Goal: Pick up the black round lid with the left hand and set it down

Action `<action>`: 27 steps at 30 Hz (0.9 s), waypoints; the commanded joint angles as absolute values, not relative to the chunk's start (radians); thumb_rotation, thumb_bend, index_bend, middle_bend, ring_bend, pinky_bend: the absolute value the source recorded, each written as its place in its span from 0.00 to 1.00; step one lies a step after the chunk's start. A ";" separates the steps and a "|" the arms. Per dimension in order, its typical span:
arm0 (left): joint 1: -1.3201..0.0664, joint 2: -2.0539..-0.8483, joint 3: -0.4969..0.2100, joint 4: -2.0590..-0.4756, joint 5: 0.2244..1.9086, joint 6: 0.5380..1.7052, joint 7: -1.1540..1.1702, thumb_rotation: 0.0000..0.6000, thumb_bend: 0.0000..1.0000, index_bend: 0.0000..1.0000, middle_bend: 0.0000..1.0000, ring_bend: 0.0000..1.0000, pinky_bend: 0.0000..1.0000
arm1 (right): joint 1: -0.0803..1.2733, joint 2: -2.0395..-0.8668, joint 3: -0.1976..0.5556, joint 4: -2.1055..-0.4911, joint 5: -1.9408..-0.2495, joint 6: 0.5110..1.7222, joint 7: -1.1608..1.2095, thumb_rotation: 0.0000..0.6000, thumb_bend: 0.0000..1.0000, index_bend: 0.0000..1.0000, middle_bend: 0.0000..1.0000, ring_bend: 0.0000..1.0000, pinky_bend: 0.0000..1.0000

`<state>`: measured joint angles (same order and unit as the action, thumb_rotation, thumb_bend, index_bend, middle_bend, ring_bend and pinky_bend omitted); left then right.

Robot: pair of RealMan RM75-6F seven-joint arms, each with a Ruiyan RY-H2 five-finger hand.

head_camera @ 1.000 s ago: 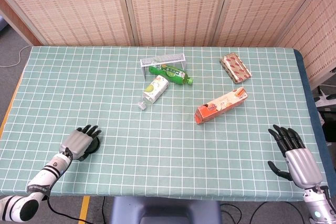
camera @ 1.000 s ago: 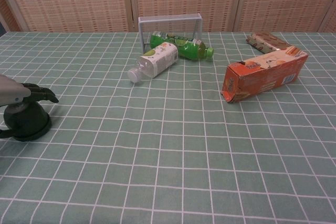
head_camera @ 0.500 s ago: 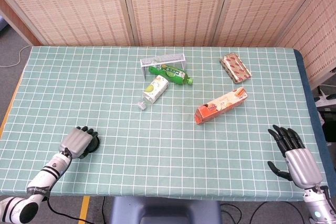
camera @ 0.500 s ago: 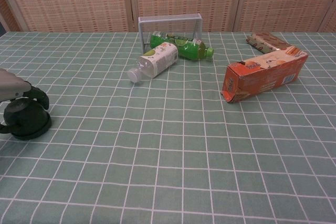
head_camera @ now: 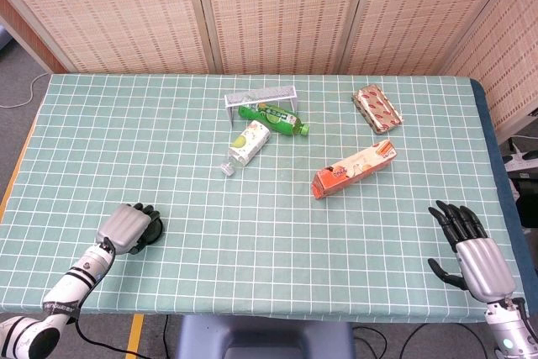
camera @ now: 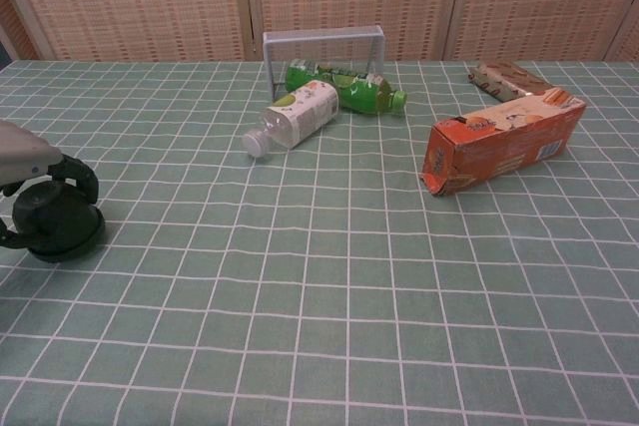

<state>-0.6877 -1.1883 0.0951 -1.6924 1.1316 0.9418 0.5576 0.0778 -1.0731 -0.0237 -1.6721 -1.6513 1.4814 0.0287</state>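
Left robot hand [camera: 40, 172] fingers now curled around black round lid [camera: 55, 227].

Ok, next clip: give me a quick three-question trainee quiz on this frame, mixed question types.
1. True or false: the left hand has its fingers curled over the black round lid.
2. Multiple choice: what lies directly in front of the small wire rack?
A. the orange carton
B. the green bottle
C. the wrapped snack pack
3. Fill in: the right hand is ____ near the table's right front corner, holding nothing.

Key: 1 true; 2 B; 3 open.
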 commanded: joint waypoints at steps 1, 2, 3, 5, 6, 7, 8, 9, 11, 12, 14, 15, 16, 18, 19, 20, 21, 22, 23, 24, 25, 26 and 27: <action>-0.685 -1.183 0.091 -1.698 1.132 0.937 0.550 1.00 0.37 0.48 0.54 0.48 0.57 | 0.077 -1.072 -0.024 -1.673 -1.653 1.483 0.030 1.00 0.23 0.00 0.00 0.00 0.00; -0.685 -1.182 0.090 -1.698 1.132 0.936 0.550 1.00 0.37 0.48 0.54 0.48 0.57 | 0.077 -1.072 -0.024 -1.673 -1.653 1.483 0.031 1.00 0.23 0.00 0.00 0.00 0.00; -0.684 -1.182 0.090 -1.697 1.133 0.935 0.552 1.00 0.37 0.48 0.55 0.48 0.57 | 0.077 -1.072 -0.024 -1.673 -1.653 1.484 0.031 1.00 0.23 0.00 0.00 0.00 0.00; -0.683 -1.185 0.093 -1.693 1.132 0.928 0.557 1.00 0.37 0.49 0.55 0.49 0.58 | 0.077 -1.071 -0.024 -1.673 -1.653 1.484 0.032 1.00 0.23 0.00 0.00 0.00 0.00; -0.682 -1.187 0.095 -1.690 1.134 0.926 0.560 1.00 0.37 0.49 0.55 0.49 0.58 | 0.077 -1.071 -0.024 -1.673 -1.653 1.484 0.032 1.00 0.23 0.00 0.00 0.00 0.00; -0.681 -1.189 0.096 -1.686 1.135 0.926 0.564 1.00 0.37 0.49 0.55 0.49 0.58 | 0.077 -1.071 -0.025 -1.673 -1.654 1.483 0.032 1.00 0.23 0.00 0.00 0.00 0.00; -0.678 -1.193 0.096 -1.682 1.138 0.931 0.566 1.00 0.36 0.48 0.54 0.49 0.58 | 0.077 -1.070 -0.025 -1.673 -1.655 1.483 0.032 1.00 0.23 0.00 0.00 0.00 0.00; -0.675 -1.196 0.095 -1.680 1.142 0.935 0.566 1.00 0.36 0.45 0.52 0.49 0.57 | 0.077 -1.070 -0.026 -1.673 -1.655 1.483 0.032 1.00 0.23 0.00 0.00 0.00 0.00; -0.670 -1.200 0.092 -1.677 1.150 0.944 0.564 1.00 0.36 0.36 0.47 0.49 0.55 | 0.077 -1.070 -0.026 -1.673 -1.655 1.483 0.032 1.00 0.23 0.00 0.00 0.00 0.00; -0.668 -1.200 0.091 -1.676 1.154 0.946 0.563 1.00 0.36 0.31 0.43 0.48 0.53 | 0.077 -1.070 -0.025 -1.674 -1.654 1.483 0.033 1.00 0.23 0.00 0.00 0.00 0.00; -0.666 -1.199 0.088 -1.677 1.161 0.950 0.563 1.00 0.36 0.22 0.36 0.45 0.51 | 0.077 -1.071 -0.024 -1.673 -1.653 1.483 0.032 1.00 0.23 0.00 0.00 0.00 0.00; -0.666 -1.197 0.088 -1.679 1.161 0.949 0.564 1.00 0.36 0.20 0.33 0.43 0.51 | 0.078 -1.071 -0.025 -1.673 -1.653 1.482 0.032 1.00 0.23 0.00 0.00 0.00 0.00; -0.665 -1.196 0.086 -1.682 1.160 0.949 0.564 1.00 0.36 0.17 0.29 0.40 0.49 | 0.078 -1.071 -0.025 -1.673 -1.653 1.482 0.032 1.00 0.23 0.00 0.00 0.00 0.00; -0.664 -1.193 0.086 -1.686 1.160 0.947 0.566 1.00 0.36 0.13 0.23 0.36 0.48 | 0.077 -1.071 -0.024 -1.672 -1.653 1.483 0.031 1.00 0.23 0.00 0.00 0.00 0.00; -0.664 -1.193 0.086 -1.687 1.160 0.945 0.568 1.00 0.36 0.13 0.21 0.35 0.48 | 0.077 -1.071 -0.024 -1.672 -1.653 1.483 0.032 1.00 0.23 0.00 0.00 0.00 0.00; -0.663 -1.193 0.086 -1.687 1.160 0.943 0.571 1.00 0.36 0.12 0.20 0.35 0.47 | 0.077 -1.071 -0.024 -1.673 -1.653 1.483 0.032 1.00 0.23 0.00 0.00 0.00 0.00; -0.663 -1.193 0.086 -1.686 1.159 0.942 0.573 1.00 0.36 0.12 0.19 0.35 0.47 | 0.077 -1.071 -0.024 -1.673 -1.653 1.484 0.032 1.00 0.23 0.00 0.00 0.00 0.00; -0.662 -1.194 0.087 -1.686 1.156 0.940 0.576 1.00 0.36 0.11 0.17 0.34 0.47 | 0.077 -1.071 -0.024 -1.673 -1.654 1.484 0.032 1.00 0.23 0.00 0.00 0.00 0.00; -0.662 -1.194 0.087 -1.686 1.150 0.936 0.579 1.00 0.36 0.10 0.15 0.32 0.47 | 0.077 -1.070 -0.024 -1.673 -1.654 1.485 0.033 1.00 0.23 0.00 0.00 0.00 0.00; -0.662 -1.195 0.086 -1.686 1.147 0.934 0.581 1.00 0.36 0.10 0.14 0.31 0.47 | 0.076 -1.070 -0.024 -1.673 -1.655 1.486 0.033 1.00 0.23 0.00 0.00 0.00 0.00; -0.662 -1.195 0.086 -1.686 1.146 0.933 0.582 1.00 0.36 0.09 0.12 0.30 0.46 | 0.076 -1.070 -0.024 -1.673 -1.655 1.486 0.033 1.00 0.23 0.00 0.00 0.00 0.00; -0.662 -1.196 0.085 -1.686 1.145 0.932 0.582 1.00 0.36 0.08 0.12 0.28 0.46 | 0.076 -1.069 -0.024 -1.673 -1.655 1.486 0.034 1.00 0.23 0.00 0.00 0.00 0.00; -0.662 -1.195 0.084 -1.686 1.144 0.931 0.583 1.00 0.36 0.08 0.11 0.28 0.46 | 0.076 -1.069 -0.024 -1.673 -1.655 1.486 0.034 1.00 0.23 0.00 0.00 0.00 0.00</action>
